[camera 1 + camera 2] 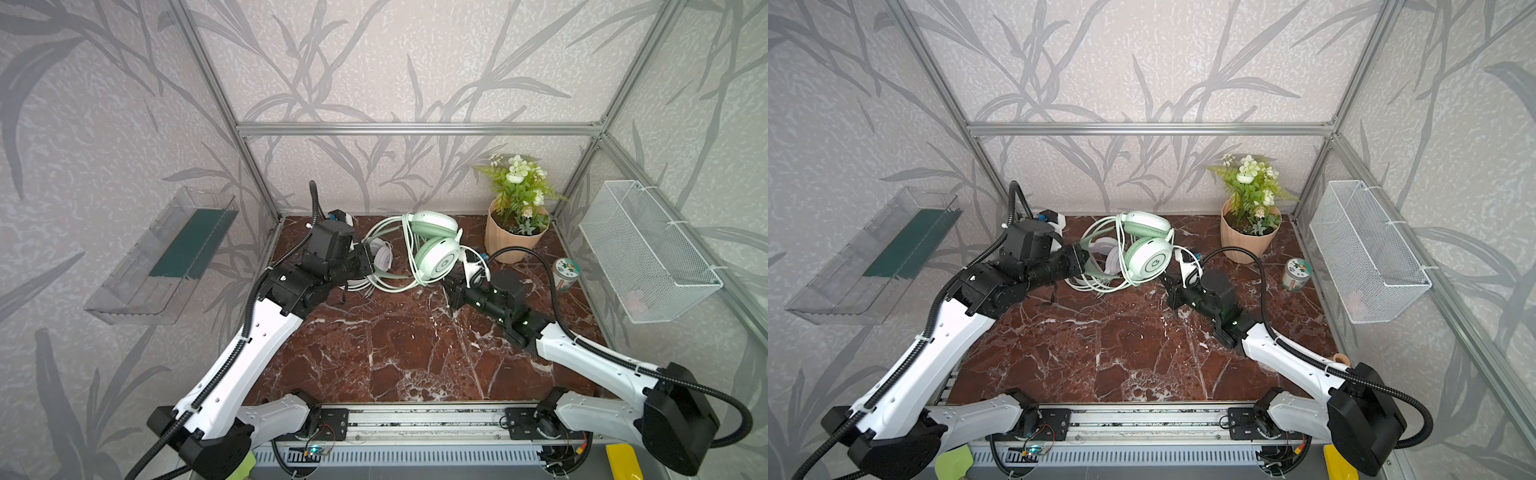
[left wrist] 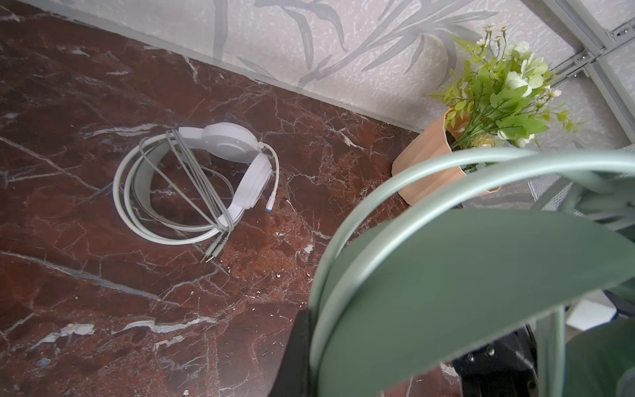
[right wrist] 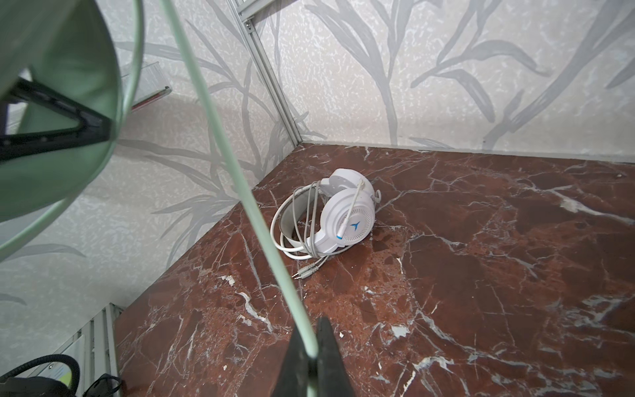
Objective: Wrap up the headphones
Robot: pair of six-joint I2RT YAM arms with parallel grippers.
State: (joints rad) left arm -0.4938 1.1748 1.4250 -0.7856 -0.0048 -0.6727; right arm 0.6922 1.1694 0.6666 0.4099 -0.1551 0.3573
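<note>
The left gripper (image 1: 372,264) clamps the mint headset (image 1: 438,257) by its headband (image 2: 446,275), steadying it above the bench (image 1: 395,353), while the right gripper (image 3: 314,347) pinches its cable (image 3: 240,178) taut, seemingly for winding.

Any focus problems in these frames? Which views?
Left wrist: mint headband near the lens is slightly soft, white headset sharp. Right wrist: mint cable soft up close, white headset sharp too. Both top views: in focus throughout, light soft and even.
</note>
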